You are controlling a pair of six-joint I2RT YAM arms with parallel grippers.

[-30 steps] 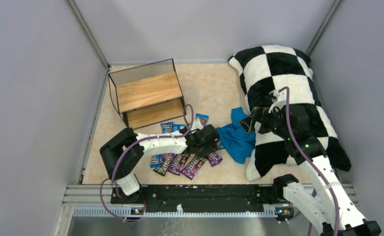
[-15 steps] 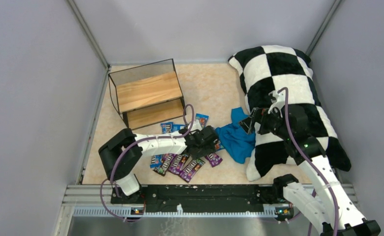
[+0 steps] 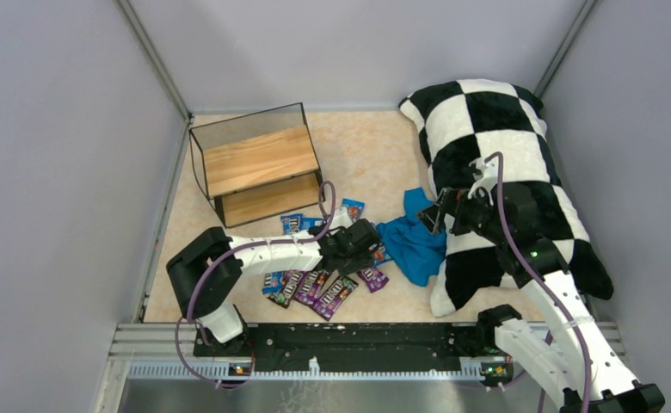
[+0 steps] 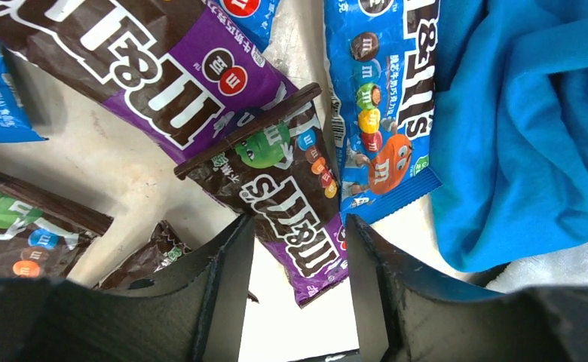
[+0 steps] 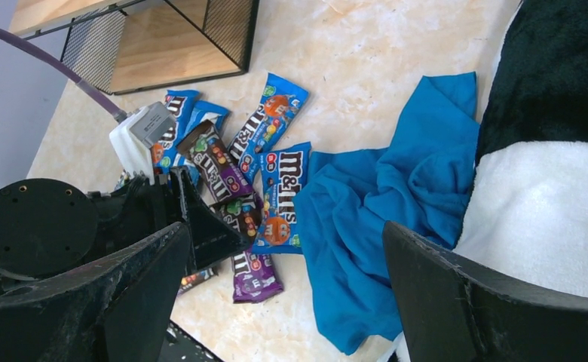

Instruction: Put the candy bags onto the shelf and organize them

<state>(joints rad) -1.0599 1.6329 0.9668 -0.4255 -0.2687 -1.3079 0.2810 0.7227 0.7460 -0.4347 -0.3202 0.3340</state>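
Several purple and blue candy bags (image 3: 315, 284) lie on the floor in front of the shelf (image 3: 259, 168), which has a black wire frame and two bare wooden boards. My left gripper (image 3: 366, 247) is low over the pile's right end, open. In the left wrist view its gripper (image 4: 298, 226) has a jaw on each side of a purple bag (image 4: 291, 196), and a blue bag (image 4: 378, 113) lies beside it. My right gripper (image 3: 435, 215) hangs open and empty over the blue cloth; it also shows in the right wrist view (image 5: 287, 230).
A blue cloth (image 3: 414, 241) lies crumpled just right of the bags, touching the blue one. A big black-and-white checkered pillow (image 3: 504, 155) fills the right side. Grey walls close in on three sides. The shelf (image 5: 163, 45) also shows in the right wrist view.
My left arm's elbow has shifted a little to the left and nearer; its gripper stays over the same bags. The right arm has barely moved.
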